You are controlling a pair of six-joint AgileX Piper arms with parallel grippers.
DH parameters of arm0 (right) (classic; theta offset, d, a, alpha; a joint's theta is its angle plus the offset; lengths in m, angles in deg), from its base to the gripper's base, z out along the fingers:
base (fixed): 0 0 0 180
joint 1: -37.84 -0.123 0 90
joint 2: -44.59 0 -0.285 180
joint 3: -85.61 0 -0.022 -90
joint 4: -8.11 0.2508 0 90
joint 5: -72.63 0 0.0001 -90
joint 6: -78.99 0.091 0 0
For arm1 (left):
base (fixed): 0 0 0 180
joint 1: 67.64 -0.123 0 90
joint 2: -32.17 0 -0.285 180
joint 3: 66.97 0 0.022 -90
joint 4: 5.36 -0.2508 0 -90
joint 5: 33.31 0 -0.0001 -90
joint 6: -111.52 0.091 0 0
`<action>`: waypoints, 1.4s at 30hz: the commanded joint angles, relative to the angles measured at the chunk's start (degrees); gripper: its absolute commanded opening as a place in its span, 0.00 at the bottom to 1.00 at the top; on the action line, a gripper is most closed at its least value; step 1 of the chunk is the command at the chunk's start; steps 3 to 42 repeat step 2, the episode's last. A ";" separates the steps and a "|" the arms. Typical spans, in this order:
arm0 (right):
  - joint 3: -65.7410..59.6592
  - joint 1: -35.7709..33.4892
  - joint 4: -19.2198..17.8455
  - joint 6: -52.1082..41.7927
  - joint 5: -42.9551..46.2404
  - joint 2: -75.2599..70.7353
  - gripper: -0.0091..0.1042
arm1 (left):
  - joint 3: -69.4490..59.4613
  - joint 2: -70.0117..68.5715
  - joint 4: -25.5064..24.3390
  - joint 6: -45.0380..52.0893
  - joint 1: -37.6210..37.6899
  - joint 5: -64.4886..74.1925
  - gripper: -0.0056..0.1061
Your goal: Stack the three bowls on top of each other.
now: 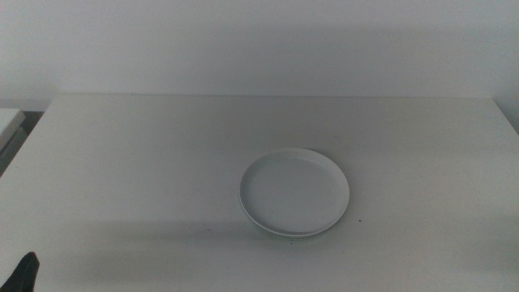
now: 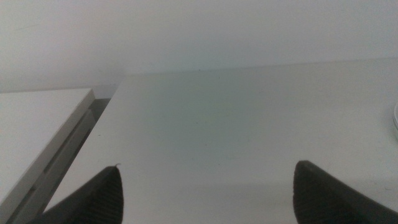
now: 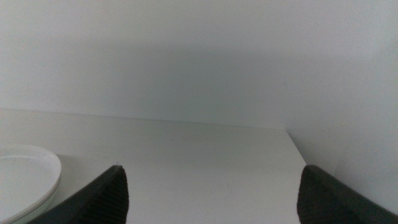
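A stack of shallow round bowls (image 1: 294, 192) sits on the white table (image 1: 146, 162), a little right of the middle. The top bowl is pale grey-white. A white rim of another bowl (image 1: 285, 234) shows under its front edge. A little of a mint green bowl shows under the white rim. The stack's edge also shows in the right wrist view (image 3: 25, 177) and barely in the left wrist view (image 2: 395, 118). My left gripper (image 2: 205, 180) is open and empty, raised over the table's front left (image 1: 24, 272). My right gripper (image 3: 211, 180) is open and empty, right of the stack, outside the middle view.
A second white surface (image 1: 8, 122) stands beside the table's left edge, with a dark gap between them; it also shows in the left wrist view (image 2: 37, 118). A pale wall (image 1: 259, 40) runs behind the table. The table's right edge (image 3: 298, 149) is near my right gripper.
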 commanded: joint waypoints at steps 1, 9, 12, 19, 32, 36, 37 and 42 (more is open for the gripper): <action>-0.18 0.24 -0.40 -0.05 0.54 -0.25 0.90 | -0.01 -0.26 -0.10 -0.17 0.01 -0.73 0.89; -0.18 0.24 -0.40 -0.05 0.54 -0.25 0.90 | -0.01 -0.26 -0.10 -0.17 0.01 -0.73 0.89; -0.18 0.24 -0.40 -0.05 0.54 -0.25 0.90 | -0.01 -0.26 -0.10 -0.17 0.01 -0.73 0.89; -0.18 0.24 -0.40 -0.05 0.54 -0.25 0.90 | -0.01 -0.26 -0.10 -0.17 0.01 -0.73 0.89; -0.18 0.24 -0.40 -0.05 0.54 -0.25 0.90 | -0.01 -0.26 -0.10 -0.17 0.01 -0.73 0.89; -0.18 0.24 -0.40 -0.05 0.54 -0.25 0.90 | -0.01 -0.26 -0.10 -0.17 0.01 -0.73 0.89; -0.18 0.24 -0.40 -0.05 0.54 -0.25 0.90 | -0.01 -0.26 -0.10 -0.17 0.01 -0.73 0.89; -0.18 0.24 -0.40 -0.05 0.54 -0.25 0.90 | -0.01 -0.26 -0.10 -0.17 0.01 -0.73 0.89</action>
